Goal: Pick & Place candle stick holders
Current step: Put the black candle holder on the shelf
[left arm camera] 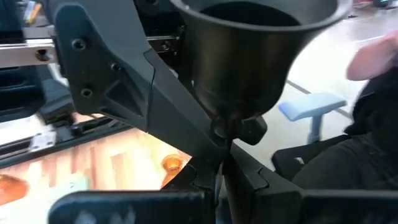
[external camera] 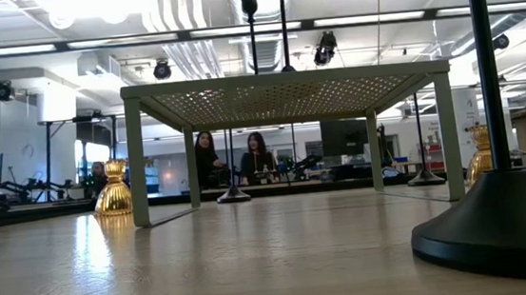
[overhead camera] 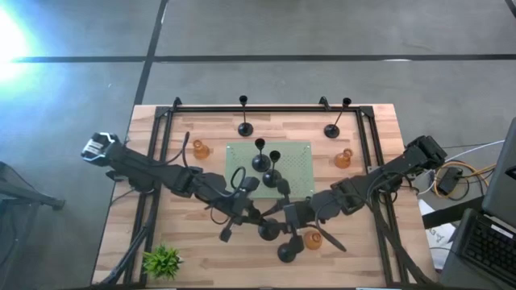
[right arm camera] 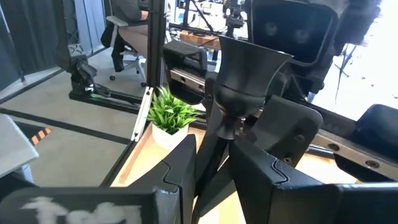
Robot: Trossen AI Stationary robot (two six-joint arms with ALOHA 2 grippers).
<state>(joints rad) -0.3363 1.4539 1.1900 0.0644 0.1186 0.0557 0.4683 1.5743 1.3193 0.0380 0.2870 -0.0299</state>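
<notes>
Over the table's front middle, my left gripper [overhead camera: 246,205] and right gripper [overhead camera: 289,214] meet on one black candle stick holder [left arm camera: 249,56]. The left wrist view has its flared end above my fingers, which are shut on the thin stem. In the right wrist view the same holder [right arm camera: 245,68] sits with my right gripper [right arm camera: 230,134] closing around the stem. Two black holders [overhead camera: 260,161] stand on the pale green stand [overhead camera: 294,157], and two more [overhead camera: 244,129] at the back. Amber holders [overhead camera: 200,149] stand left, right and front. Black bases [overhead camera: 287,252] lie near the front.
A small green plant [overhead camera: 163,260] stands at the front left corner. A black frame [overhead camera: 165,121] rims the table. In the low view a black domed base [external camera: 500,232] stands close on the right, and people [external camera: 208,157] sit beyond the table.
</notes>
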